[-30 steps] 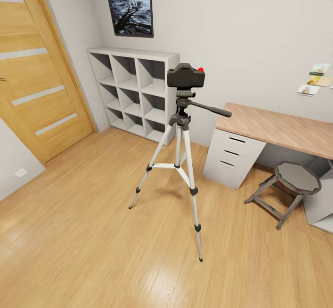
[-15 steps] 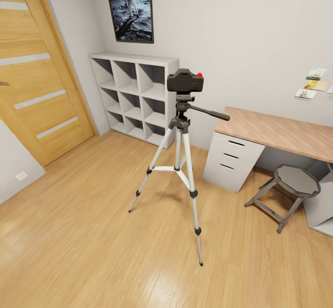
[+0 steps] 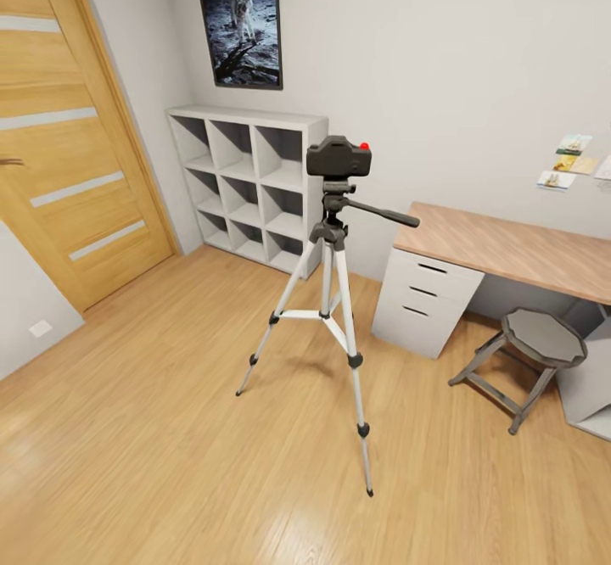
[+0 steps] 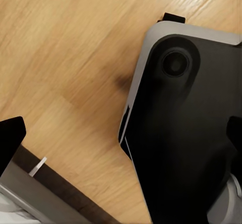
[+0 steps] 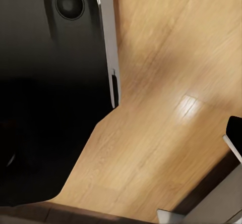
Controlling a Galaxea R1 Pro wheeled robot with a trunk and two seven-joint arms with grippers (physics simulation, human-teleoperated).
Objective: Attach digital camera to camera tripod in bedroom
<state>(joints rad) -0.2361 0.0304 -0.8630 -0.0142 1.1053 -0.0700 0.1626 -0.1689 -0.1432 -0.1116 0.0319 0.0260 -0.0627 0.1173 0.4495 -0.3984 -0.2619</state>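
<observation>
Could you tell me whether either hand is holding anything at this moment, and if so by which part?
Nothing is held: the digital camera sits on the camera tripod, away from both hands.

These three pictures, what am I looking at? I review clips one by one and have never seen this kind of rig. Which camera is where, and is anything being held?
It is a simulated wheeled robot with two arms. The large picture comes from its head camera, looking into a bedroom: the digital camera sits on top of the camera tripod, which stands on the wood floor. Behind are a white cube shelf, a desk and a grey stool.

The two smaller pictures come from cameras near each gripper. Both point down at the floor and the robot's dark base. A black fingertip shows at each picture's edge, wide apart, nothing between them. Nothing is held.
</observation>
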